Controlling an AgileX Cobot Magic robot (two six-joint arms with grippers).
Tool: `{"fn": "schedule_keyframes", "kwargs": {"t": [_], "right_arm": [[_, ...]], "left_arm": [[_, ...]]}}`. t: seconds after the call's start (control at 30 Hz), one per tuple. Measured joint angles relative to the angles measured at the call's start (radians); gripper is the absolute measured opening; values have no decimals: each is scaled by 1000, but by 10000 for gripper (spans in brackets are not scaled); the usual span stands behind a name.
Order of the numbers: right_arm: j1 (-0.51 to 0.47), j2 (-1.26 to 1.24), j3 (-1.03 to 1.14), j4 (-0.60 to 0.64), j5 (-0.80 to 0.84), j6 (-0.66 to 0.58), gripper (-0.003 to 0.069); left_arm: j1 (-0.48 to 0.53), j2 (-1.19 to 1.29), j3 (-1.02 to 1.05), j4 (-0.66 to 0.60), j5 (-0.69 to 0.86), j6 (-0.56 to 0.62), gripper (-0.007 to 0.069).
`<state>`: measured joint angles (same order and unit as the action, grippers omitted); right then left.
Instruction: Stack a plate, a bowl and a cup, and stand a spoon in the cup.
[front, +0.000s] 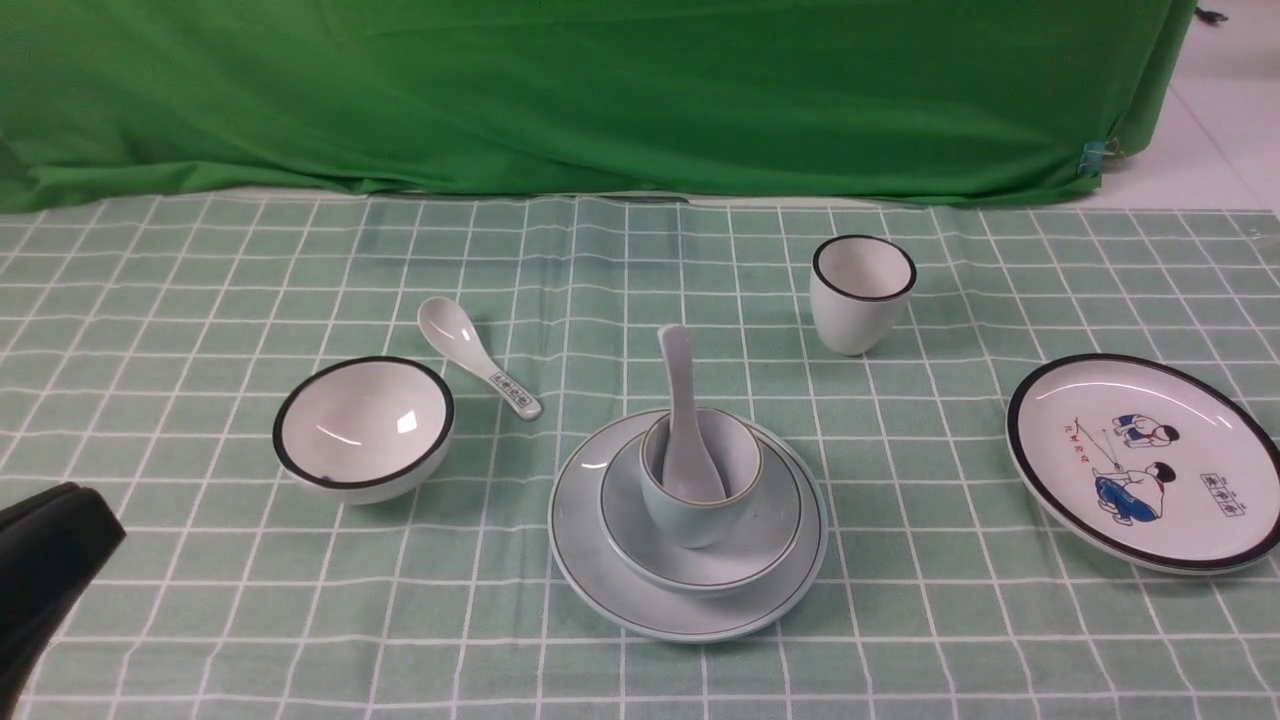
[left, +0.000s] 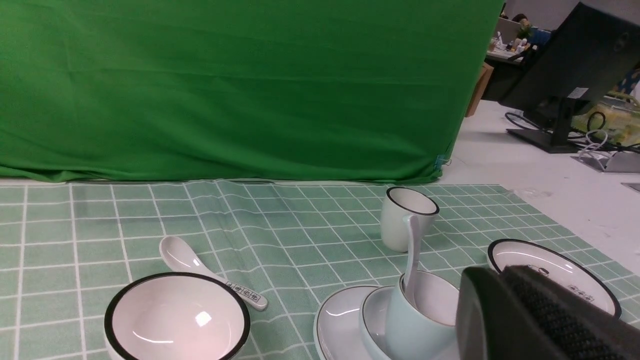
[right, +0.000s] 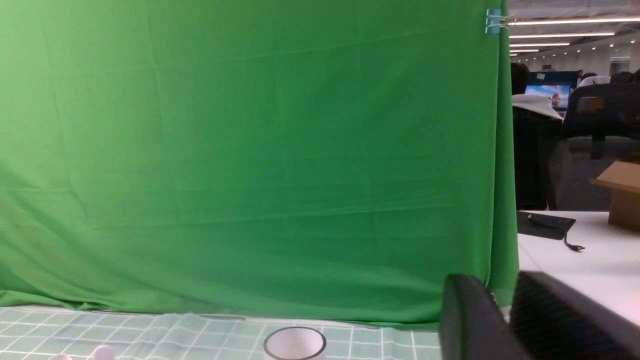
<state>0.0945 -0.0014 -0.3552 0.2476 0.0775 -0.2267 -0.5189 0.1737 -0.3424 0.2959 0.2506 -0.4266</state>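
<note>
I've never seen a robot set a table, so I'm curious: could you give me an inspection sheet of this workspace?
Surface: green checked tablecloth, slightly wrinkled.
Job's things: plate, bowl and cup stacked; spoon standing in the cup.
Clutter: black-rimmed bowl, patterned spoon, black-rimmed cup, cartoon plate, all apart from the stack.
Grippers: left gripper shut, right gripper open, both empty.
Cables: loose cables beside a monitor, off the cloth.
Surroundings: green backdrop; office desks beyond.
</note>
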Motion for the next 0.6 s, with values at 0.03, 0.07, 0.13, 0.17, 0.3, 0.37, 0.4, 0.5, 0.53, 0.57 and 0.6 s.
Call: {"fn": "schedule_keyframes", "kwargs": {"t": [0.03, 0.07, 0.13, 0.17, 0.3, 0.37, 0.4, 0.5, 0.53, 0.57, 0.6], "right_arm": [[0, 0, 0, 0, 0, 0, 176], [0, 0, 0, 0, 0, 0, 178], [0, 0, 0, 0, 0, 0, 182], [0, 0, 0, 0, 0, 0, 186], [0, 0, 0, 0, 0, 0, 193], [0, 0, 0, 0, 0, 0, 197], [0, 0, 0, 0, 0, 0, 199], [0, 0, 0, 0, 0, 0, 204], [0, 0, 0, 0, 0, 0, 207], [0, 0, 0, 0, 0, 0, 210], [0, 0, 0, 0, 0, 0, 212]], "left_arm": [[0, 0, 0, 0, 0, 0, 11], [0, 0, 0, 0, 0, 0, 11], [0, 0, 0, 0, 0, 0, 11], [0, 0, 0, 0, 0, 0, 11], [0, -5, 0, -13, 0, 39, 11], [14, -16, 0, -62, 0, 105, 11], [31, -23, 2, -93, -1, 147, 11], [119, -52, 32, -204, -28, 301, 11], [158, -60, 56, -245, -52, 361, 11], [200, -66, 72, -266, -69, 392, 11], [243, -74, 97, -296, -93, 427, 11]]}}
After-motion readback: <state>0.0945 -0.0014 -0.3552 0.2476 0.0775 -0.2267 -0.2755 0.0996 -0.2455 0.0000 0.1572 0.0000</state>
